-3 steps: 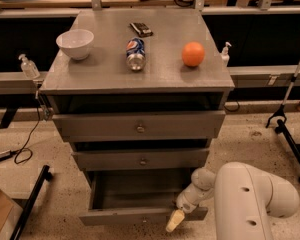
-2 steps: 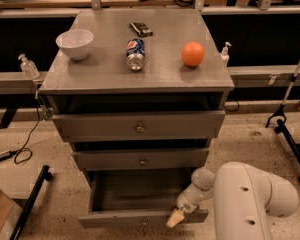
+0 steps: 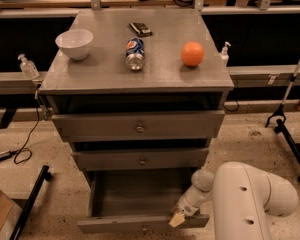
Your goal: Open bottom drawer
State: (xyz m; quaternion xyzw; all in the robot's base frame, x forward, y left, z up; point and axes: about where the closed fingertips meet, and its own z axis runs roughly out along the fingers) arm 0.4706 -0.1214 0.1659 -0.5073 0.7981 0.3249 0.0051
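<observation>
Hand [image 3: 178, 218] sits at open bottom drawer [image 3: 125, 225] (front edge).

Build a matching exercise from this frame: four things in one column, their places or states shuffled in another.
Things:
1. white round bowl
2. blue soda can
3. narrow grey bottom drawer
4. robot's tool

Places or states:
a. pulled out
b. at the drawer's front panel, right side
c. upright, left on the grey cabinet top
d. lying on its side, mid cabinet top

Pairs: 1-c, 2-d, 3-a, 4-b
</observation>
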